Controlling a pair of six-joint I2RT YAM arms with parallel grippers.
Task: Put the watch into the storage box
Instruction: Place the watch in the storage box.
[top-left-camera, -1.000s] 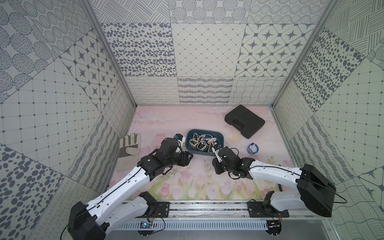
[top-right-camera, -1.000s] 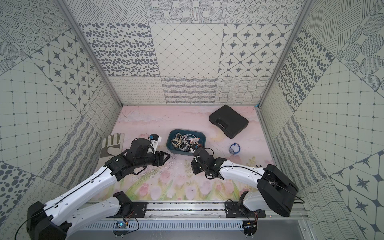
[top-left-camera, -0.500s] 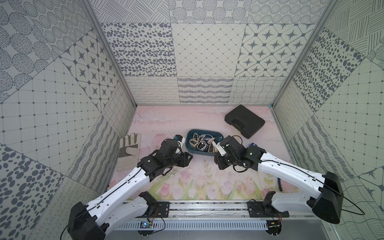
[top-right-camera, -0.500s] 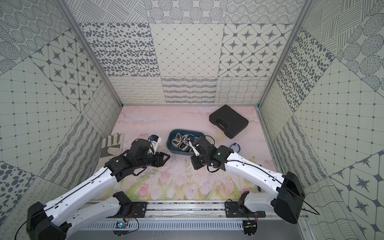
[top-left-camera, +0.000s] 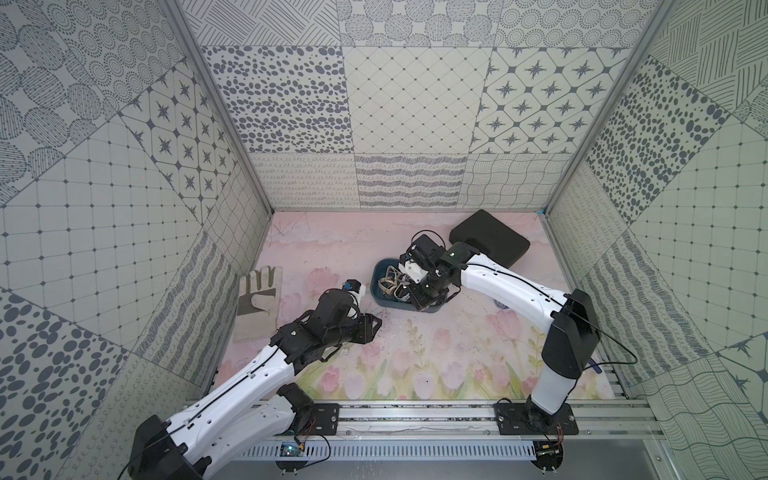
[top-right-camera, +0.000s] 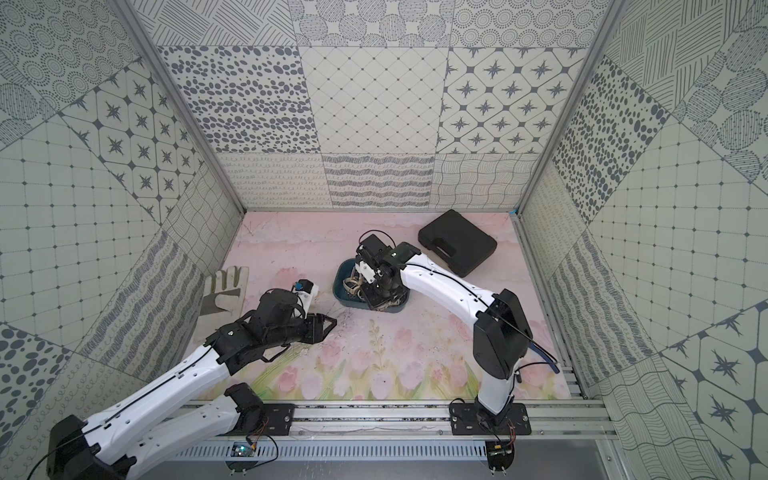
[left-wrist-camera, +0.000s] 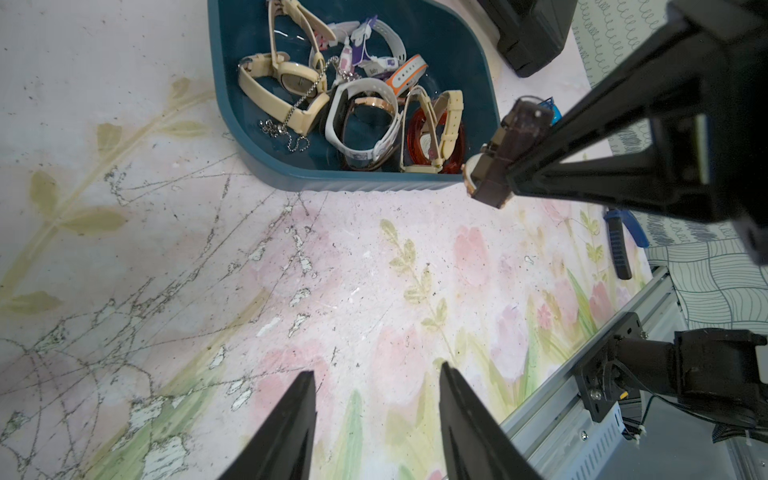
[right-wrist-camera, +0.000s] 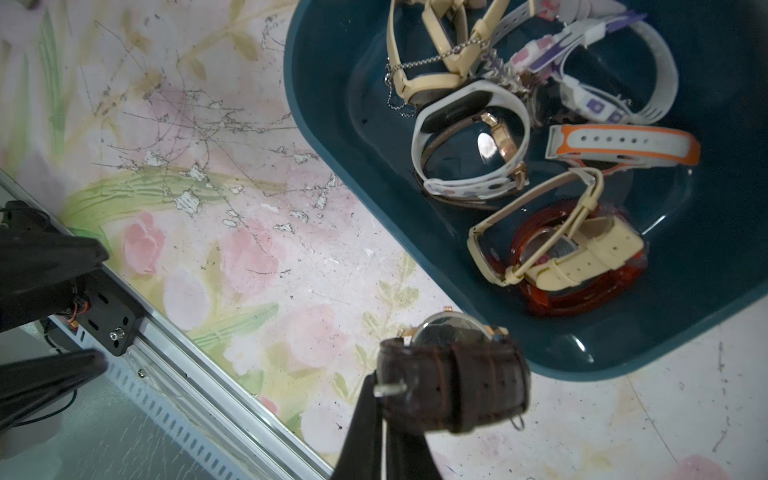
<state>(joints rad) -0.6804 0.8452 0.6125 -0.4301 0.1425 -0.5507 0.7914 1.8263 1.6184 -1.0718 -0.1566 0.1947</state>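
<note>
Right claw (right-wrist-camera: 384, 399), clamped on the brown leather-strap watch (right-wrist-camera: 453, 382), is hovering by the dark teal plastic tub (right-wrist-camera: 582, 357) rim, needing carrying inward before releasing; left claw (left-wrist-camera: 376, 370) half-open, empty.

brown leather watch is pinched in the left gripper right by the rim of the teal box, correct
Not the left one. The brown leather watch is pinched in the right gripper, shut on its strap right by the rim of the teal storage box; the right wrist view shows this. The left gripper is open and empty over the mat.
</note>
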